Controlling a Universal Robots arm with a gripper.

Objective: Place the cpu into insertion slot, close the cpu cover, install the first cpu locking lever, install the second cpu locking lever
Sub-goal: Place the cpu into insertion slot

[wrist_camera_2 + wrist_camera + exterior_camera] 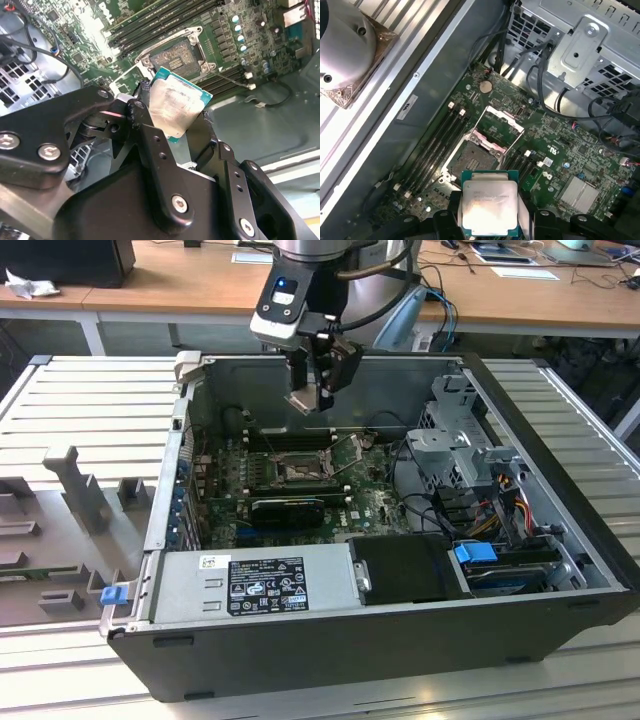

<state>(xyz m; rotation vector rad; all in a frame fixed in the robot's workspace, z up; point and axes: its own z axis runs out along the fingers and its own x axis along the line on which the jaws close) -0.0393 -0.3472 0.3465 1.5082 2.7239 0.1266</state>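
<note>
My gripper [312, 390] is shut on the cpu [301, 402], a flat square chip with a silvery top, gripped by its edges between black fingers [146, 117]. It hangs in the air above the motherboard inside the open computer case. Both wrist views show the cpu [176, 106] [489, 206] apart from the insertion slot [174, 54] [470, 160], which lies bare below it. The cpu cover [503, 125], a silver frame with a cut-out centre, is swung open on the far side of the slot [300, 472].
Long black memory slots [437, 137] flank the socket on the green board. A thin metal lever [235, 80] sticks out beside the socket. A black graphics card [288, 508], the power supply [265, 582] and a drive cage [465, 455] with cables crowd the case.
</note>
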